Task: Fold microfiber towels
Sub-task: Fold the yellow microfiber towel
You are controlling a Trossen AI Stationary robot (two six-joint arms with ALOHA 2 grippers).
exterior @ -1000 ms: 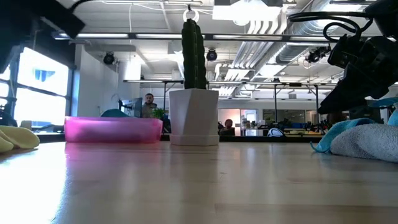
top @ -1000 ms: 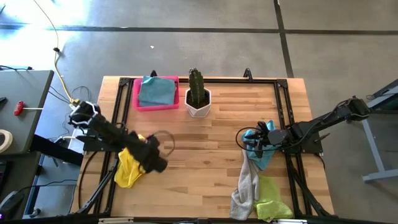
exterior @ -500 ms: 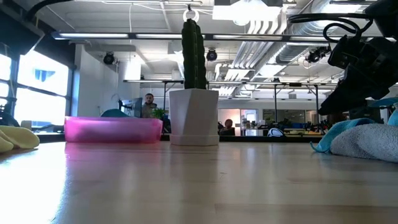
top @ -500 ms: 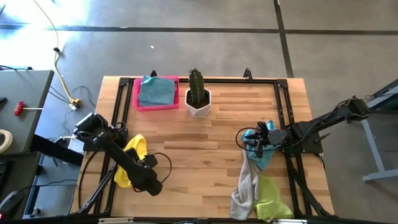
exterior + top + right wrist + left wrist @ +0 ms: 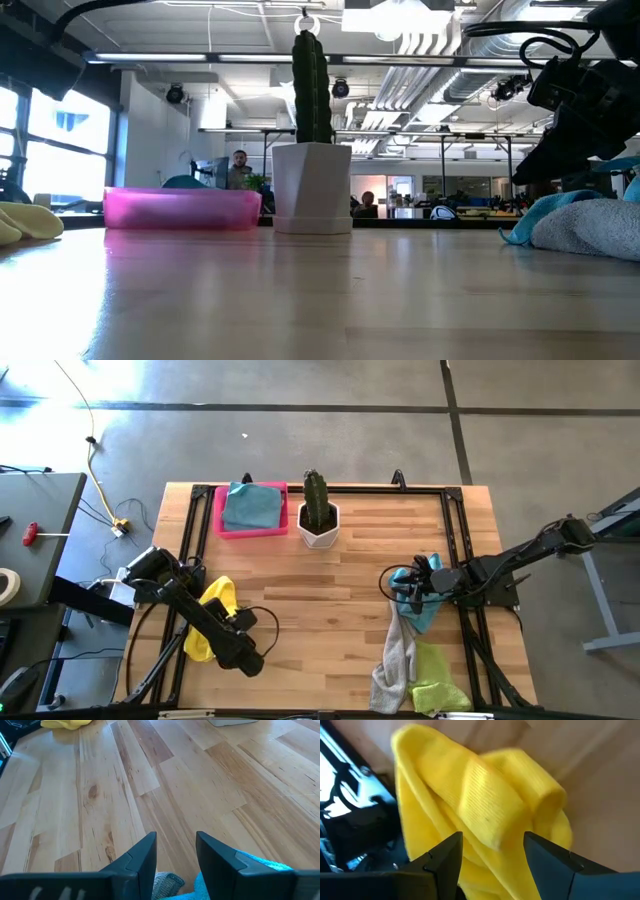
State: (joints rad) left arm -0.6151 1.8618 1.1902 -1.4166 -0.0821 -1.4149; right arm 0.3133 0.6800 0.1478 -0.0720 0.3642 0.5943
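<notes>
A crumpled yellow towel (image 5: pixel 214 603) lies at the table's left edge, also seen in the low view (image 5: pixel 24 220). My left gripper (image 5: pixel 240 652) hangs open right above it, pointing steeply down, with a fold of the towel (image 5: pixel 485 810) between its fingers. At the right, a light blue towel (image 5: pixel 426 610), a grey towel (image 5: pixel 396 658) and a lime green towel (image 5: pixel 436 678) lie in a heap that reaches the near edge. My right gripper (image 5: pixel 405 588) stands open over the heap's far end, bare wood beyond its fingertips (image 5: pixel 175 850). Another blue towel (image 5: pixel 250 507) lies folded in the pink tray (image 5: pixel 218 512). My left gripper comes at the yellow towel from above, and its fingertips (image 5: pixel 451 845) stand on either side of a raised fold; I cannot tell whether they touch it. My right gripper has blue cloth (image 5: pixel 250 870) and grey cloth (image 5: pixel 166 882) below its fingers; I cannot tell whether it touches them.
A cactus in a white pot (image 5: pixel 318 518) stands at the far middle beside the pink tray. A black frame (image 5: pixel 186 560) runs along the table's edges. Bare wood (image 5: pixel 320 610) lies between the two arms.
My left gripper has gone toward the table's near edge and down, close over the yellow towel, staying open. The towel lies as before.
</notes>
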